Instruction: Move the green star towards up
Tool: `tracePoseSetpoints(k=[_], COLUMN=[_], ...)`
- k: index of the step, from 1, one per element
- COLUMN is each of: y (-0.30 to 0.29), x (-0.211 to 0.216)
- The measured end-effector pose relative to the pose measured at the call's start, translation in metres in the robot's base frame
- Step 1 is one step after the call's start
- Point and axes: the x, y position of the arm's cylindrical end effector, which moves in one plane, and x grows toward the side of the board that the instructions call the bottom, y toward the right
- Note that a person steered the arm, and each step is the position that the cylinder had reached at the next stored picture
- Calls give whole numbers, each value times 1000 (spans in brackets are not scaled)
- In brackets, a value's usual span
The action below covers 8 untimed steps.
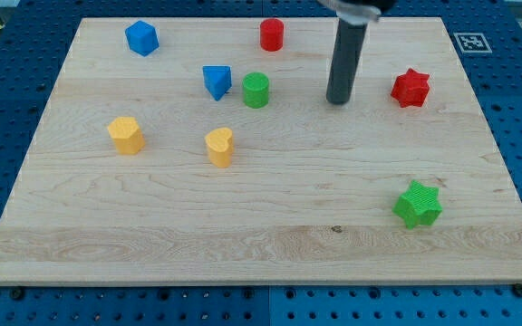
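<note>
The green star (418,204) lies on the wooden board (261,244) at the view's lower right. My tip (337,100) is at the end of the dark rod, in the upper middle-right of the board. It stands well above and to the left of the green star, not touching any block. The red star (410,88) is to the tip's right, directly above the green star.
A green cylinder (256,90) and a blue triangular block (216,81) sit left of the tip. A red cylinder (272,34) and a blue cube (141,38) are near the top. Two yellow blocks (126,135) (219,147) lie at the left middle.
</note>
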Motion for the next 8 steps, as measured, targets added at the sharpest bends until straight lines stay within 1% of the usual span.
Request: tracePoseSetpoints(k=[1, 2, 4, 6, 7, 8], y=[0, 0, 9, 22, 50, 52], x=[65, 108, 137, 200, 200, 182])
